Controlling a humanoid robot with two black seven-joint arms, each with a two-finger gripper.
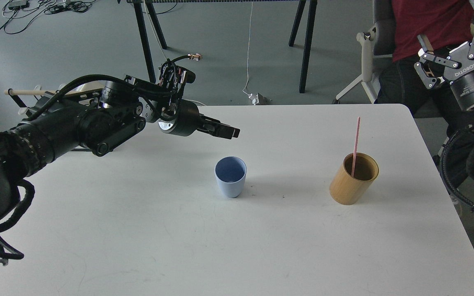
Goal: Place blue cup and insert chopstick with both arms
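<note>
The blue cup (230,177) stands upright and empty near the middle of the white table (179,246). My left gripper (232,131) hovers above and just behind the cup, clear of it, with its fingers slightly apart and holding nothing. The pink chopstick (356,139) stands leaning in a tan wooden cylinder holder (353,183) on the right side of the table. My right gripper (451,28) is raised off the table's back right corner, open and empty, well above the chopstick.
A pale wooden rack rod (19,92) shows at the far left behind my left arm. A seated person in a red shirt (426,20) and a chair (366,53) are behind the table's right corner. Black table legs (307,45) stand on the floor beyond.
</note>
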